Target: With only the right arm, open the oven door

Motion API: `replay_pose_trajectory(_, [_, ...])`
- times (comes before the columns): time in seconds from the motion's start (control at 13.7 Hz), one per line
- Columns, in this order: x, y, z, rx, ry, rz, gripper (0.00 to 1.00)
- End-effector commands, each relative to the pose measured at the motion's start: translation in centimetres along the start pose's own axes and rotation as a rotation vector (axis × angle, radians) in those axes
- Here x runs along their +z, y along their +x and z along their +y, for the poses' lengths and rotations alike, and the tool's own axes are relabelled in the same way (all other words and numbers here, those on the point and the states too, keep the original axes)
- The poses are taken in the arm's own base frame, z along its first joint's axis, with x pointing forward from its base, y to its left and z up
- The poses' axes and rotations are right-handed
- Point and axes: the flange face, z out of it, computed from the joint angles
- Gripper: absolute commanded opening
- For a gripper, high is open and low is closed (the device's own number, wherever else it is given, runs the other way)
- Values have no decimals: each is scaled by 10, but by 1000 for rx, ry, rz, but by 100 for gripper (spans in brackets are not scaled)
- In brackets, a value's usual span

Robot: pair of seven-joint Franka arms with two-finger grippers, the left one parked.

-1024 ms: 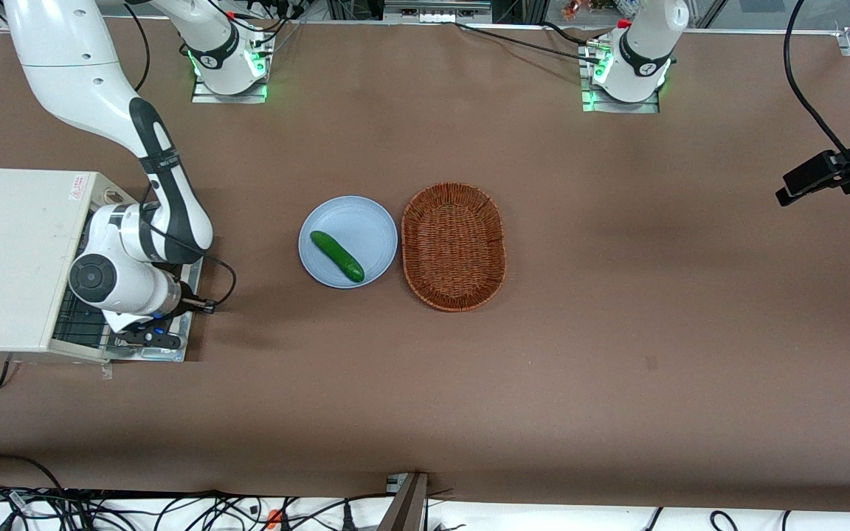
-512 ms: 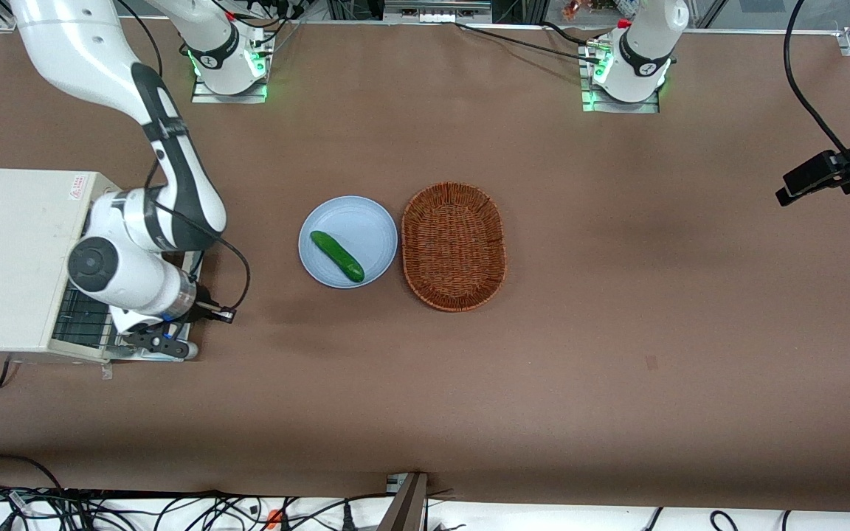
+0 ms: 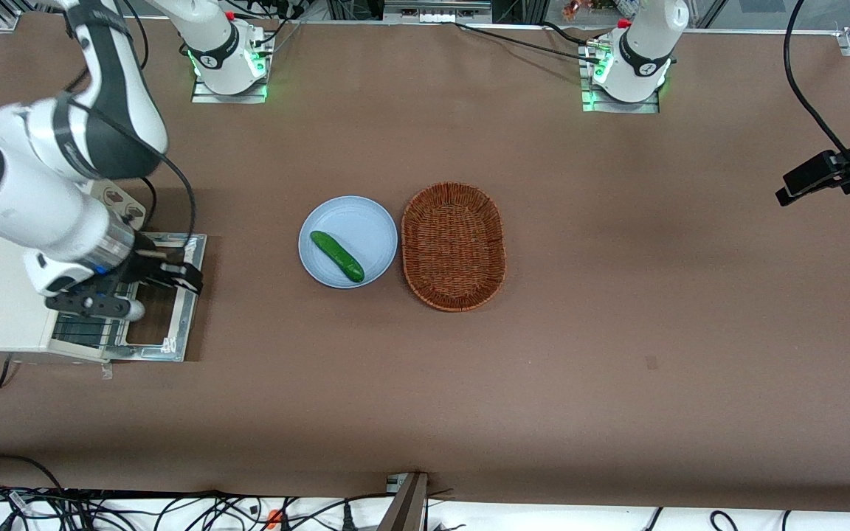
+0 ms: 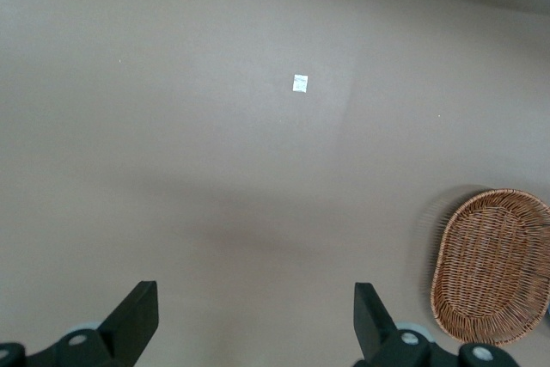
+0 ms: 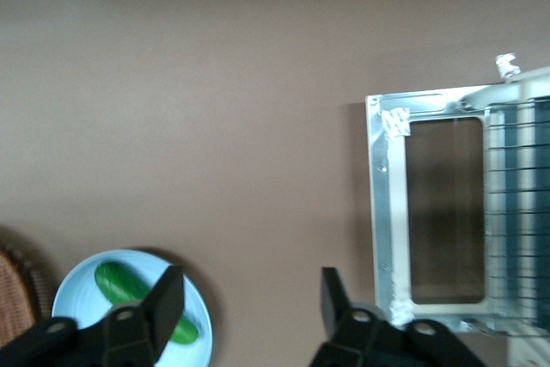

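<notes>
Now the oven door [image 3: 163, 295] is lying flat on the surface in front of the oven [image 3: 4, 295], handle edge pointing toward the plate [image 3: 349, 241]; the gripper [image 3: 100, 304] is hovering above, fingers [image 5: 168, 300] spread, grasping nothing.

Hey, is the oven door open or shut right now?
Open: the oven door lies flat on the table, the wire rack exposed. The gripper hovers above it, fingers apart, holding nothing.

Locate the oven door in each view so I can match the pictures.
Front view: the oven door lies folded down flat on the table in front of the white oven, with the gripper above it.
Right wrist view: the oven door lies flat, showing its window and metal frame.
Left wrist view: not in it.
Shared landmark: the cucumber on the blue plate.
</notes>
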Motion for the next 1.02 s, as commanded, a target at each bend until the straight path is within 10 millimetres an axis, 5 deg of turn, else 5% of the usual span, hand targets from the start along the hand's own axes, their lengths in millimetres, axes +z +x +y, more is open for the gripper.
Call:
replay_pose_trajectory(0.0, [-48, -28, 22, -93, -6, -11, 100])
replay_pose_trajectory(0.29, [-109, -61, 36, -145, -31, -13, 100])
replay_pose_trajectory(0.95, [-130, -80, 33, -158, -34, -43, 100])
